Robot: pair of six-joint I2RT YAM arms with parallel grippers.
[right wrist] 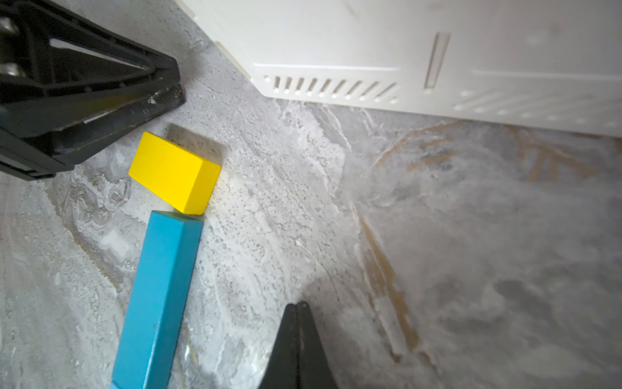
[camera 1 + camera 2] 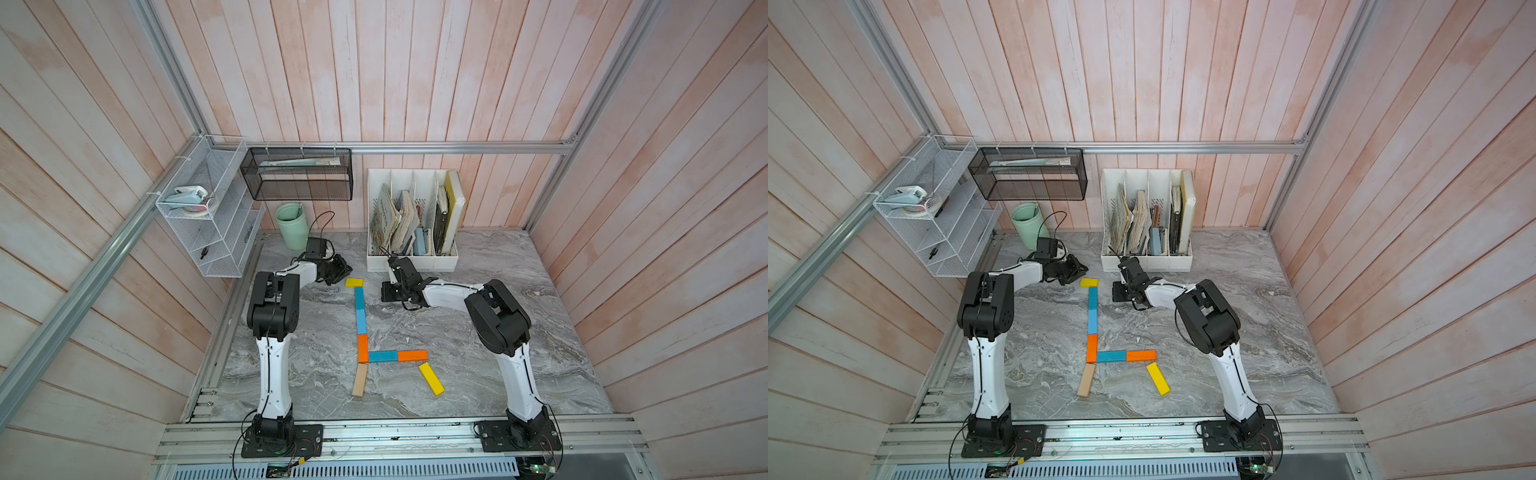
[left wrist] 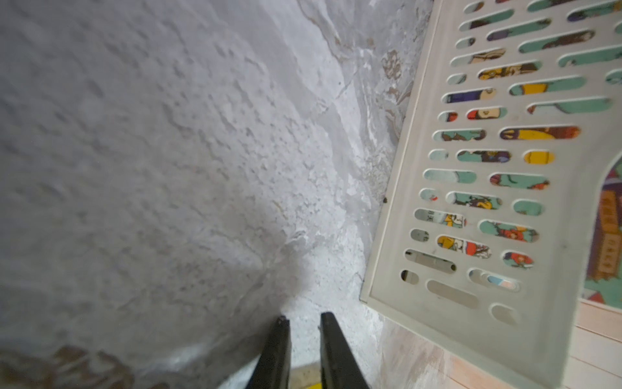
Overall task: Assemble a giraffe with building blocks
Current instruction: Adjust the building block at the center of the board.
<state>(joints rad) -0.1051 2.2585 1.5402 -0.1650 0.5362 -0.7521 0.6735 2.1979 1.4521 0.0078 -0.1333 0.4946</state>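
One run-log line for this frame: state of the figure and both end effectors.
figure: flat giraffe figure of coloured rectangular bars laid out | left end effector: narrowly open, empty | right end effector: shut, empty

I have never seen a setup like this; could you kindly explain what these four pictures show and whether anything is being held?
Two white-and-black robot arms stand at the front of a marble table. Two pictures look down from overhead, nearly alike; the other two come from cameras on each arm's wrist. On the table lies a giraffe of coloured blocks, flat, with a yellow head. A white book rack stands behind. The left hand is slightly open beside the head; the right hand is shut. Neither holds anything.
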